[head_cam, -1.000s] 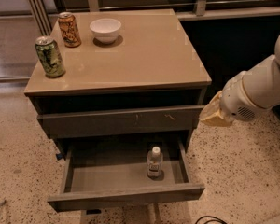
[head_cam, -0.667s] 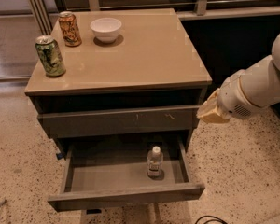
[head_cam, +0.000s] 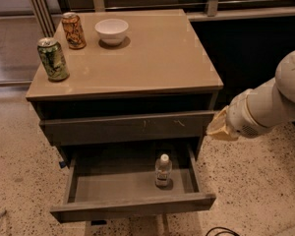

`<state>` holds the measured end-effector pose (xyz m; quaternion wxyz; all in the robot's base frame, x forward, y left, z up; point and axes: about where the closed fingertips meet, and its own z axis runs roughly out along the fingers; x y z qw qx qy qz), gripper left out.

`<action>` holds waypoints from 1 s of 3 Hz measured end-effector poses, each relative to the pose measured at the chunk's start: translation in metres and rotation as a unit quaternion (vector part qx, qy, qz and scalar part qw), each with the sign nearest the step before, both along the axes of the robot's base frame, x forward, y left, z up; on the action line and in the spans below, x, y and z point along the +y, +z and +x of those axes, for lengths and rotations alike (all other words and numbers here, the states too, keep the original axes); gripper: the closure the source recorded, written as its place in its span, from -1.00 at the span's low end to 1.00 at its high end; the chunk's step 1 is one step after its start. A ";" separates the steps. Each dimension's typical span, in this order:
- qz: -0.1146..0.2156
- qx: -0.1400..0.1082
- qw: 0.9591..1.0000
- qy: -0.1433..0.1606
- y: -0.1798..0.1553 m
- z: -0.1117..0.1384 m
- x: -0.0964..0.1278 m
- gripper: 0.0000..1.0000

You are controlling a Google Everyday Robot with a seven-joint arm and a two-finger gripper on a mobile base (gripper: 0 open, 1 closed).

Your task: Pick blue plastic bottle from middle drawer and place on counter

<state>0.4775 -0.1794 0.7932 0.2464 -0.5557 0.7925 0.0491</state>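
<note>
The blue plastic bottle (head_cam: 162,170), clear with a white cap, stands upright in the right half of the open middle drawer (head_cam: 132,208). The drawer is pulled out below the cabinet's other drawer front. The glossy tan counter (head_cam: 152,63) tops the cabinet. My gripper (head_cam: 220,127), a tan tip on the white arm, hangs to the right of the cabinet. It is level with the upper drawer front, above and to the right of the bottle, and touches nothing.
A green can (head_cam: 53,59), an orange can (head_cam: 73,31) and a white bowl (head_cam: 111,31) stand on the counter's back left. The upper drawer front (head_cam: 128,128) with pale scratches is shut. A dark wall lies right of the cabinet and speckled floor lies around it.
My gripper has moved slightly left and down, closer to the cabinet's right side. The bottle and drawer have not moved.
</note>
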 end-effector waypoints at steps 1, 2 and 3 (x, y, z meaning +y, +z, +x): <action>0.029 0.015 0.999 -0.009 -0.086 -0.001 0.004 1.00; 0.056 0.022 0.998 -0.008 -0.144 0.002 0.011 1.00; 0.091 0.031 0.995 0.000 -0.202 0.007 0.023 1.00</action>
